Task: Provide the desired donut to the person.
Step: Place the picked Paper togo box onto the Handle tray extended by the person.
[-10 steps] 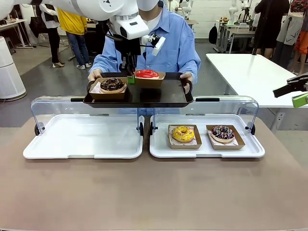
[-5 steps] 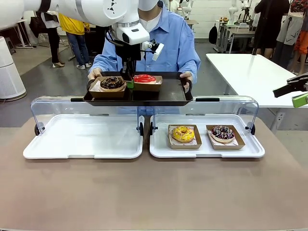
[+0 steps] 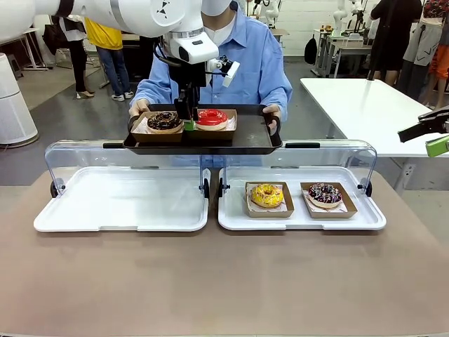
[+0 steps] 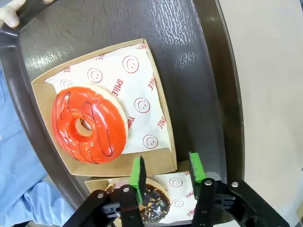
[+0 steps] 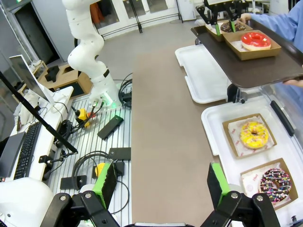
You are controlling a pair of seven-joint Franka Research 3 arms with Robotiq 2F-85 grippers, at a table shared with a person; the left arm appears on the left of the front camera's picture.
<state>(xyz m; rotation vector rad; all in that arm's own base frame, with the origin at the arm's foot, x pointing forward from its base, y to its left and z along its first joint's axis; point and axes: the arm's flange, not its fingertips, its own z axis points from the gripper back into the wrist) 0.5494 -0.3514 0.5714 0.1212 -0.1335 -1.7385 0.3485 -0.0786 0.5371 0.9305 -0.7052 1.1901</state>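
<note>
The person (image 3: 252, 63) in a light blue shirt stands at the far side and holds a black tray (image 3: 238, 140) by both ends. Two paper boxes rest on it, one with a red glazed donut (image 3: 212, 116) (image 4: 89, 124) and one with a chocolate donut (image 3: 163, 120) (image 4: 151, 203). My left gripper (image 3: 188, 123) (image 4: 166, 170) hangs open over the seam between the two boxes, its green pads apart at the red donut's box edge and gripping nothing. My right gripper (image 5: 162, 182) (image 3: 435, 137) stays wide open at the right side, away from the tray.
Two white display trays with raised clear lids lie on the brown table. The right one (image 3: 365, 219) holds a yellow donut (image 3: 267, 195) and a sprinkled chocolate donut (image 3: 324, 194) in boxes. The left one (image 3: 119, 200) sits beside it. A white table (image 3: 372, 105) stands back right.
My left gripper lowered the red donut's box onto the person's tray and then opened, letting it go. The right arm has not moved.
</note>
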